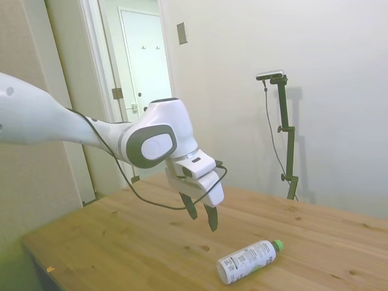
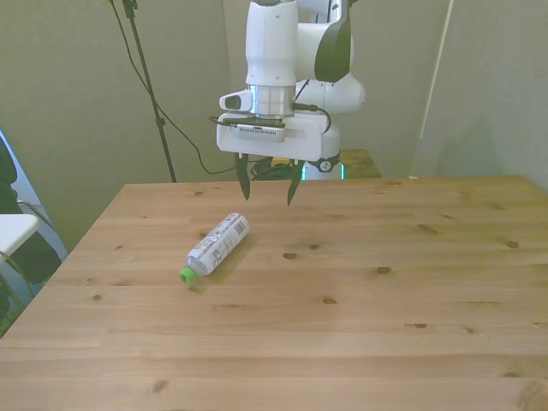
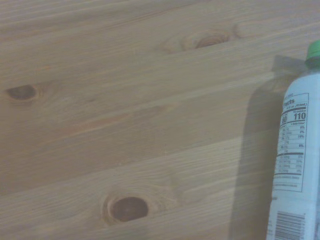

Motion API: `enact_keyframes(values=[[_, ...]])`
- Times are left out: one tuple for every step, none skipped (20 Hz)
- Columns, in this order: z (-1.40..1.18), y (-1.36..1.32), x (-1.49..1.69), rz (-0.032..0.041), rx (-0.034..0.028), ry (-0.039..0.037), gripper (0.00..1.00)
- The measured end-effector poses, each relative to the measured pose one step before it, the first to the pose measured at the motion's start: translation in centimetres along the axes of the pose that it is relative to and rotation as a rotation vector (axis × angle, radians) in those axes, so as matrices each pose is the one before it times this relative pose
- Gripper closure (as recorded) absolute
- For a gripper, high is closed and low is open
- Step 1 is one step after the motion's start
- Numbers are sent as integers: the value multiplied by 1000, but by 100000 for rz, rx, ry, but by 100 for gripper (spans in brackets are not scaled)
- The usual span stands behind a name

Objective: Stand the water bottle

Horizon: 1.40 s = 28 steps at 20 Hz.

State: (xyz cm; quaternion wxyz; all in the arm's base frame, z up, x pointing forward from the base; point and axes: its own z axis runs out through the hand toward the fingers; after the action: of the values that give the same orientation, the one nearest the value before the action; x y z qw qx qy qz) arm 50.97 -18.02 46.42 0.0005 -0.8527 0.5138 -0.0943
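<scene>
Fingers (image 2: pixel 267 187) of the white arm (image 1: pixel 73 124) hang spread wide and hold nothing, their dark tips pointing down at the wooden surface (image 2: pixel 385 325) without touching it. In the side view the arm stretches in from the picture's left, nearly level along its long white link, then bends at a rounded grey-and-white joint so that the wrist block tips downward and slightly forward; the gripper (image 1: pixel 203 217) ends above the boards, near the bottle but clearly apart from it. A black cable (image 1: pixel 151 197) loops loosely beneath that joint. In the front view the last link comes straight down like a column onto the flat white gripper body, which sits crosswise, with one finger on each side of it. The water bottle (image 2: pixel 218 246) lies on its side on the surface, just below and toward the front view's left of the fingers, with bare wood between them. It rests at a slant: its flat base points toward the far edge of the surface and its green cap (image 2: pixel 186 275) points toward the near edge and the front view's left. The white label (image 1: pixel 245 259) wraps most of the body, with dark print on it. The wrist view shows wood grain and two dark knots, with the water bottle (image 3: pixel 297 165) at the edge of the picture, its printed nutrition panel facing the camera and a sliver of green cap (image 3: pixel 314 49) at the corner.
</scene>
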Motion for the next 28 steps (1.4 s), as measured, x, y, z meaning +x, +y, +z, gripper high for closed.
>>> enact_keyframes(values=[[-118, -251, -17, -219, 217, 144, 0], [18, -261, -43, -198, 173, 236, 0], [291, -253, 27, 41, 124, 569, 0], [473, -242, 222, 766, 558, 1528, 0], [559, -132, 481, 1511, 453, 1836, 0], [590, 129, 863, 2057, 104, 2008, 0], [452, 237, 1253, 2596, 177, 2194, 0], [372, 227, 1343, 2490, 171, 1704, 0], [294, 234, 1533, 2341, -160, 1758, 0], [247, 83, 1355, 1867, -482, 1692, 0], [264, -82, 1122, 1571, -484, 1435, 0], [346, -185, 969, 1374, -474, 1290, 0], [475, -257, 809, 1274, -497, 1185, 0], [629, -334, 611, 961, -459, 784, 0], [781, -312, 513, 913, -550, 716, 0], [829, -297, 399, 901, -753, 496, 0], [817, -309, 315, 787, -697, 446, 0], [753, -267, 252, 587, -644, 446, 0], [752, -253, 190, 529, -484, 492, 0], [665, -249, 95, 372, -484, 409, 0], [649, -240, -15, 253, -332, 319, 0], [608, -270, -118, 179, -198, 156, 0], [548, -252, -153, 57, -379, 7, 0], [469, -206, -173, -48, -431, -101, 0], [367, -182, -142, -187, -366, -82, 0], [317, -162, -124, -218, -283, -92, 0], [280, -144, -88, -223, -242, -55, 0], [261, -107, -63, -179, -252, -43, 0]])
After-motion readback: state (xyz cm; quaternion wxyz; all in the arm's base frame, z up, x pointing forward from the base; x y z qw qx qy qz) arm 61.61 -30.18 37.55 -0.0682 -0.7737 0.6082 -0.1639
